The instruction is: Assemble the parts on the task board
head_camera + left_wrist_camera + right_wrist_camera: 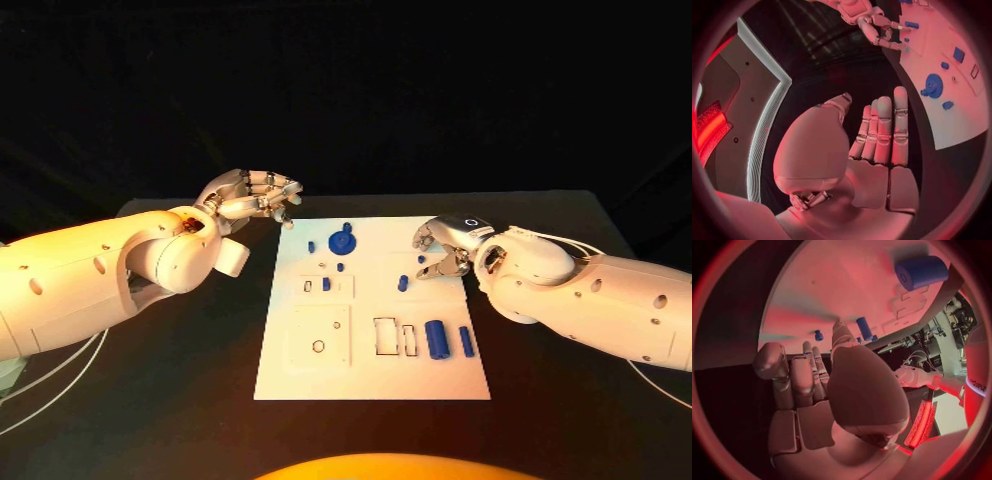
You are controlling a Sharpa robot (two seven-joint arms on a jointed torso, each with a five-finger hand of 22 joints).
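Nearest to me on the black bench (173, 420) is the bare front end of the white board (372, 380), nothing sitting on that strip. A bit further up there's a raised square plate with a small ring outline (319, 346) on the left side, then two empty rectangular slots (397, 336) in the middle, and just right of those a fat blue cylinder (437, 339) and a thinner blue bar (466, 340), both lying flat and pointing away from me. Past that, mid-board, a small blue peg (326, 284) sits next to a little frame on the left, and another blue block (402, 284) sits toward the right. My right hand (447, 246) hangs over the board's right edge around there, fingers (433, 268) loosely curled and apart, holding nothing; from my right wrist the fingers are up near the board surface, but I can't tell if they touch it. Further back is the round blue knob (343, 241), with a small blue bit (312, 244) just left of it. My left hand (257, 196) is off the board's far left corner, above the bench, fingers (887, 131) mostly straight and side by side, empty too.
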